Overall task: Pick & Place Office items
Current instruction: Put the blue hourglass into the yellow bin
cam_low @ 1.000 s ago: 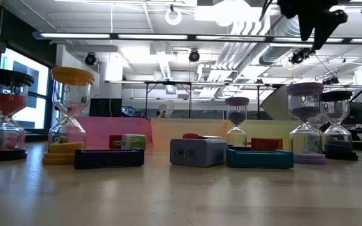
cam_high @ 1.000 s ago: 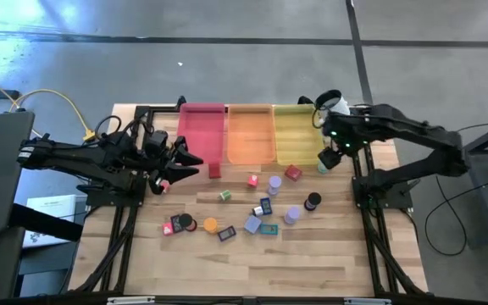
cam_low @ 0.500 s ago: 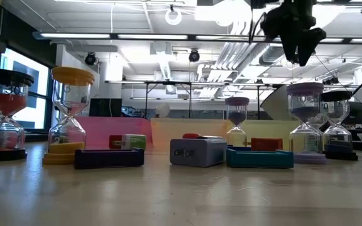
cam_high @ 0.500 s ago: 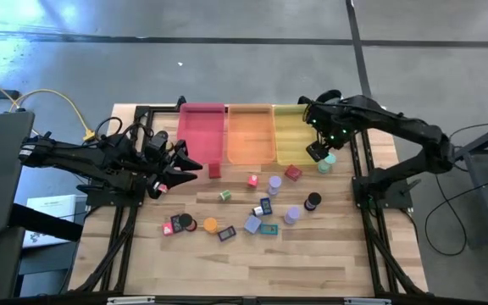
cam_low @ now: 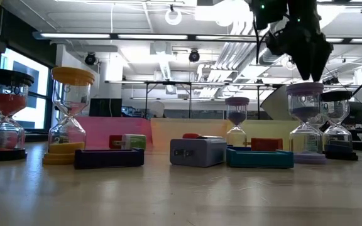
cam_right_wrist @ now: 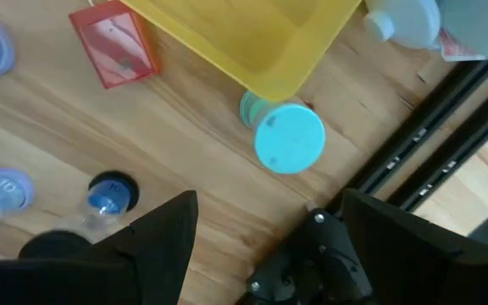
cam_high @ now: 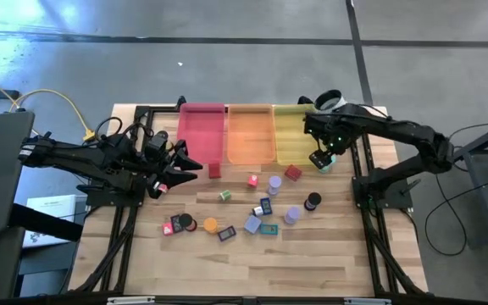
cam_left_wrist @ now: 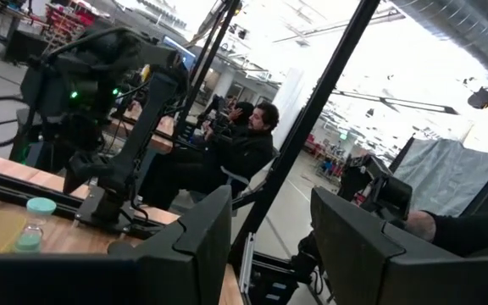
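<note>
Reading "30", black-capped red sand timer (cam_low: 5,116), table's (cam_low: 181,194) left end.

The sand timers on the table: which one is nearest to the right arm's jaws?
The teal-capped sand timer, standing beside the corner of the yellow tray. The right gripper hangs just above it; the lavender, black and orange timers stand farther off.

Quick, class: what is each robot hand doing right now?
Left hand: open, holding nothing, parked high over the table's left part.
Right hand: open, empty, above the teal sand timer.
</note>
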### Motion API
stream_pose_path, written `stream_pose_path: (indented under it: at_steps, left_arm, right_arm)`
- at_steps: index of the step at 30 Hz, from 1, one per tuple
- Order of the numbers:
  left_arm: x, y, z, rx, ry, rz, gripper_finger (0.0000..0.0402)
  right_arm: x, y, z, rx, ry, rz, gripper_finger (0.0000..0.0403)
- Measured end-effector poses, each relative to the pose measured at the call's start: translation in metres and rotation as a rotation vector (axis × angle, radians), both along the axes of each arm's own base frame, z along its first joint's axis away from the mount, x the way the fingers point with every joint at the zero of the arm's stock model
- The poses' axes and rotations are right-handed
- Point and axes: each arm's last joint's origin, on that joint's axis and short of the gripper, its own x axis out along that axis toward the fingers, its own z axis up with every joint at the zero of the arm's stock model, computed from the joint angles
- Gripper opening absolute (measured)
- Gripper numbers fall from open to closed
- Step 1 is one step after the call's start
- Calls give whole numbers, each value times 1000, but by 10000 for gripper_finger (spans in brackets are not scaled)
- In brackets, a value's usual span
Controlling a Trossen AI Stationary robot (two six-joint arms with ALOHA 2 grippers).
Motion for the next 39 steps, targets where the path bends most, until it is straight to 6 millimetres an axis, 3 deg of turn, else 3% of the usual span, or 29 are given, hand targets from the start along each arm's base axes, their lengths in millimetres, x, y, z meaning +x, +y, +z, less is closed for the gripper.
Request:
stream_pose_path:
  at_steps: [12,39]
  left_arm:
    - [0,0,0,0,0,2,159]
    - [0,0,0,0,0,7,159]
  right_arm:
    - [-6,-5,-37,32,27,-6,284]
    - [-9,-17,-68,23,-24,125,284]
